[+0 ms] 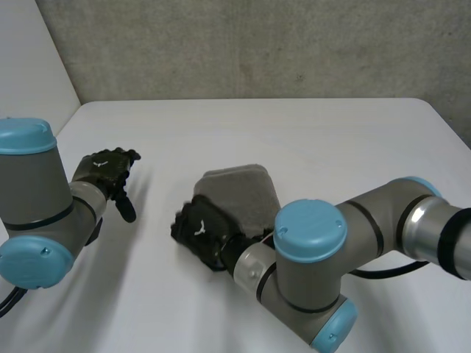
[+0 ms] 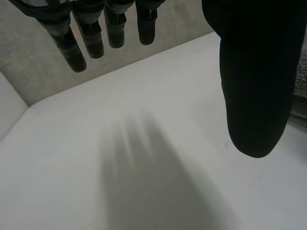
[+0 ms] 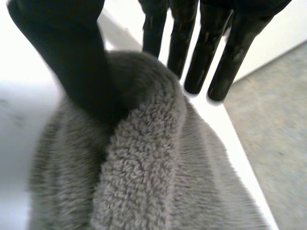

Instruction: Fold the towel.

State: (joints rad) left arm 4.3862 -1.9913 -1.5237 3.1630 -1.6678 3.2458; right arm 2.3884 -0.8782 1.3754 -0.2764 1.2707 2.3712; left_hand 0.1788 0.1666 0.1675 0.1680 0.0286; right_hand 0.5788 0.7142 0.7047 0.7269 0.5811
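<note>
- The towel [image 1: 243, 193] lies folded into a thick grey pad near the middle of the white table [image 1: 309, 132], in front of me.
- My right hand [image 1: 200, 228] sits at the pad's near-left corner, back upward, touching the cloth.
- In the right wrist view, the towel [image 3: 139, 158] is under my palm. My thumb [image 3: 72, 57] presses down into the pile on one side of a rounded fold.
- My fingers [image 3: 192, 52] are straight and spread, and their tips reach past the towel's edge over the bare table. The hand is partly closed, with the fold between thumb and fingers.
- My left hand [image 1: 109, 170] hovers over bare table, well apart from the towel on its left side. In its own wrist view the fingers [image 2: 91, 38] and thumb [image 2: 254, 72] hang straight and loose, with nothing between them.
- The pad's far edge runs roughly side to side, with its right end a little farther from me.
- My right hand and right arm [image 1: 316, 257] cover the near side, so I cannot tell the pad's long axis from the head view.
- The thick fold under my right palm runs lengthwise along the line of the hand.
</note>
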